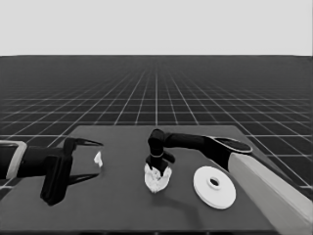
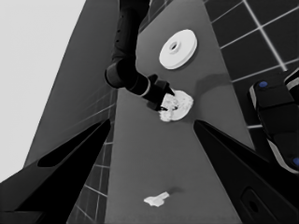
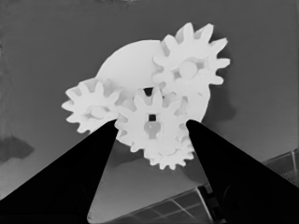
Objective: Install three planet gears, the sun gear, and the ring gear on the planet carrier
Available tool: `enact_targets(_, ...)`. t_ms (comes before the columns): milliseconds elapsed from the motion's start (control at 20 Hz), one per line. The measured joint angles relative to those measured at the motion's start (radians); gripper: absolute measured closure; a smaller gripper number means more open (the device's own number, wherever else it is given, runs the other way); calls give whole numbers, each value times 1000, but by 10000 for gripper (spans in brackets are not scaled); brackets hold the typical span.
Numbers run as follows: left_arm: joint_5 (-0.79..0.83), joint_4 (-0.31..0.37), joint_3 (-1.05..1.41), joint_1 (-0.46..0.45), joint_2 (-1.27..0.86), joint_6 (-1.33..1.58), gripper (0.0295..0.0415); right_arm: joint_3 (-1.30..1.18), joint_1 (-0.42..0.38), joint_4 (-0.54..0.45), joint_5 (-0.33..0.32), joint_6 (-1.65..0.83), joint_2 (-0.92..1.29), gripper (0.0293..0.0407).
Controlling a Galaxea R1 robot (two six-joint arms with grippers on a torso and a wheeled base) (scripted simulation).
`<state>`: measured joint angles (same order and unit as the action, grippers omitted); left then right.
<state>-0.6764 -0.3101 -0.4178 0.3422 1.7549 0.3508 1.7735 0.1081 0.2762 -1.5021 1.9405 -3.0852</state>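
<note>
Your right gripper (image 1: 157, 166) stands over the smaller round part (image 1: 157, 180) near the table's (image 1: 122, 205) middle, fingers pointed down at it. In the right wrist view its two fingers (image 3: 84, 168) are spread apart, with the centre gear (image 3: 152, 122) between their tips; you cannot tell from these pictures whether either tip touches the teeth. Three more gears sit on the smaller round part (image 3: 128, 60) around that centre one: one beside the left finger (image 3: 93, 109), one on the far side (image 3: 189, 65), one nearest the camera (image 3: 168, 156), partly under the centre gear. Teeth don't look meshed.

The larger round part (image 1: 214, 187) lies flat on the table, well apart to the right of the gripper, beside your right forearm.

Your left gripper (image 1: 85, 159) waits at the table's left end, fingers apart, holding nothing. The thin white piece (image 1: 99, 158) lies just beside its fingertips.
</note>
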Motion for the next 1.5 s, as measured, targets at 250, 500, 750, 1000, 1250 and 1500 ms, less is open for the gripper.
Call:
enact_targets(250, 0, 0, 0, 0, 0, 0, 326, 0, 0, 0, 0, 52, 0, 390)
enact_targets(500, 0, 0, 0, 0, 0, 0, 326, 0, 0, 0, 0, 105, 0, 390)
enact_targets(750, 0, 0, 0, 0, 0, 0, 326, 0, 0, 0, 0, 157, 0, 390)
enact_targets(1000, 0, 0, 0, 0, 0, 0, 326, 0, 0, 0, 0, 209, 0, 390)
enact_targets(1250, 0, 0, 0, 0, 0, 0, 326, 0, 0, 0, 0, 262, 0, 390)
enact_targets(1500, 0, 0, 0, 0, 0, 0, 326, 0, 0, 0, 0, 314, 0, 390)
